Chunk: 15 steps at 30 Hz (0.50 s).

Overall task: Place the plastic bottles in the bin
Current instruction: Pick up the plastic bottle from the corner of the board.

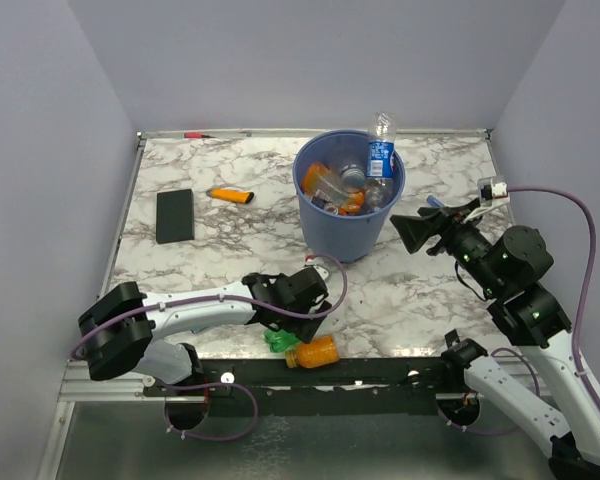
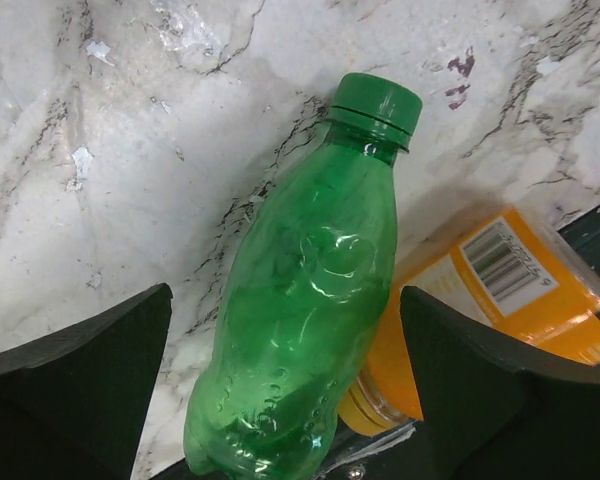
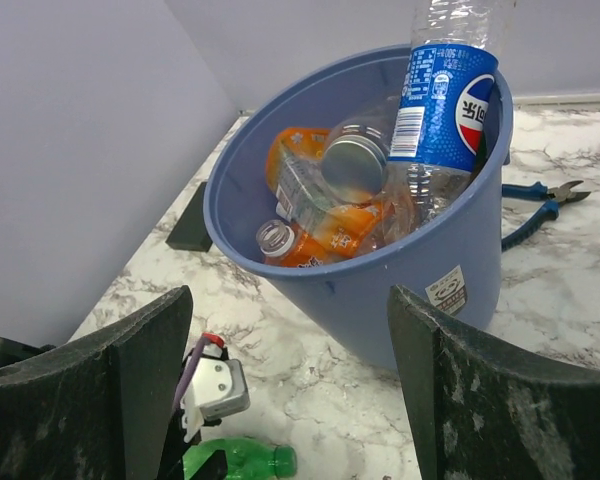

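Green bottle (image 2: 310, 300) first: where does it lie? (Observer)

On its side on the marble table (image 1: 230, 260), lower centre of the top view, near the table's bottom edge. In my left wrist view its green cap points to the upper right. An orange bottle (image 2: 480, 300) lies right against it on the right of that frame. (Arm)

State of your left gripper (image 2: 285, 350)? (Observer)

Fingers wide apart, one on each side of the green bottle, with a gap on each side. Nothing clamped. (Arm)

And the right gripper (image 3: 290, 390)? (Observer)

Also spread, nothing between the fingers. It sits at centre right of the top view, aimed at the bin (image 3: 380, 300) and near it. (Arm)

Bin contents? (Observer)

Blue bucket, upper centre of the top view. A clear bottle with a blue label (image 3: 445, 100) stands upright at its right-hand wall, top above the rim. Beside it, orange bottles (image 3: 310, 245) lie jumbled; I cannot count them. (Arm)

Other items? (Observer)

Blue-handled pliers (image 3: 540, 200) at right in the right wrist view. An orange object (image 1: 230, 195) and a flat black rectangle (image 1: 175, 215) sit at left of the top view, apart from the bin. (Arm)
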{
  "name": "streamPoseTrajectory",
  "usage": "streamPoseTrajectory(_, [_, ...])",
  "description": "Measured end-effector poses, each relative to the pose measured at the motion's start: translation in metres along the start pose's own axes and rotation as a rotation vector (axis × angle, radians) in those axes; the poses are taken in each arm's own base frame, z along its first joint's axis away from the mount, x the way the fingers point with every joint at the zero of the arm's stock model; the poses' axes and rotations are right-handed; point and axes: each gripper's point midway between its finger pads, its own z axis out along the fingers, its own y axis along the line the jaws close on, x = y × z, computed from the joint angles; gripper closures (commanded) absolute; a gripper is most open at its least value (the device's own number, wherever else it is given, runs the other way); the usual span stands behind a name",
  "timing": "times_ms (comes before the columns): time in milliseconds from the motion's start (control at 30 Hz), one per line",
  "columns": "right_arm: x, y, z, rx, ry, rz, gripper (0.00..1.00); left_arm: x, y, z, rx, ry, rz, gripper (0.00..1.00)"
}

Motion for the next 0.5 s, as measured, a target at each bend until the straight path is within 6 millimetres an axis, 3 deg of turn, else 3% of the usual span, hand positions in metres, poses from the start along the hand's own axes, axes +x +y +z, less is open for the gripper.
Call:
streamPoseTrajectory(167, [-0.001,0.001,-0.002,-0.006,-0.002,0.000,0.17,0.007,0.004,0.011,-0.036,0.036,0.011,0.26])
streamPoseTrajectory(367, [-0.005,0.003,-0.003,-0.009,-0.010,-0.001,0.17,0.007,0.011,0.015,-0.077,0.033,0.017,0.59])
streamPoseTrajectory(500, [-0.014,0.007,-0.005,-0.015,-0.025,-0.003,0.15,-0.005,0.018,0.006,-0.110,-0.031,0.017,0.69])
